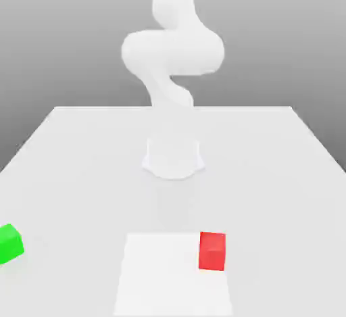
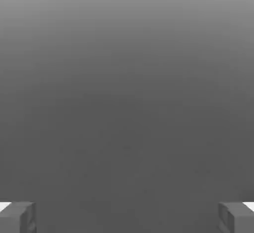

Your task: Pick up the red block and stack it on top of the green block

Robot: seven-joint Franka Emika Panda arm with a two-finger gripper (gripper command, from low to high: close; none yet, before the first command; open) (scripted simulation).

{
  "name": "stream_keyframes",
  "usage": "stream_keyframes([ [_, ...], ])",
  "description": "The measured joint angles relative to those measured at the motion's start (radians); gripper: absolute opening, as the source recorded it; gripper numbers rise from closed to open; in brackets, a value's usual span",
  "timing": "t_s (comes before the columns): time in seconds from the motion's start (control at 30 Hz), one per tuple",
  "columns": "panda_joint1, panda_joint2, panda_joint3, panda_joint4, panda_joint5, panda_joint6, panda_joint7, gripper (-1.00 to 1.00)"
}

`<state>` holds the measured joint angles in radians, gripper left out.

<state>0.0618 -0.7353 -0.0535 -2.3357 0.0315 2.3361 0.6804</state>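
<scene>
The red block [image 1: 212,251] is a small cube near the table's front edge, a little toward the exterior view's right. The green block [image 1: 9,244] sits far off at the exterior view's left edge, partly cut off by the frame. The white arm [image 1: 172,52] rises behind the table's middle, and its lower end [image 1: 174,157] stands on the table, behind both blocks and touching neither. In the hand view my gripper [image 2: 127,219] is open: the two grey fingertips [image 2: 18,217] stand far apart with nothing between them, against a plain grey background.
The white table [image 1: 270,160] runs wide and flat to its far edge. A brighter white rectangular patch [image 1: 162,282] lies at the front centre, and the red block stands at its right side.
</scene>
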Motion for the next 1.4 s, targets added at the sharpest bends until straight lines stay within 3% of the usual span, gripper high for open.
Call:
stream_keyframes([
  [0.3,0.217,0.248,-0.161,-0.129,0.104,0.130,-0.428,0.00],
  [0.57,0.360,0.467,-0.232,-0.242,0.173,0.242,-0.784,0.00],
  [0.8,0.419,0.636,-0.234,-0.342,0.158,0.347,-1.042,0.00],
  [1.03,0.432,0.756,-0.234,-0.426,0.001,0.454,-1.161,0.00],
  [1.4,0.383,0.937,-0.151,-0.398,0.148,0.603,-1.284,0.00],
])
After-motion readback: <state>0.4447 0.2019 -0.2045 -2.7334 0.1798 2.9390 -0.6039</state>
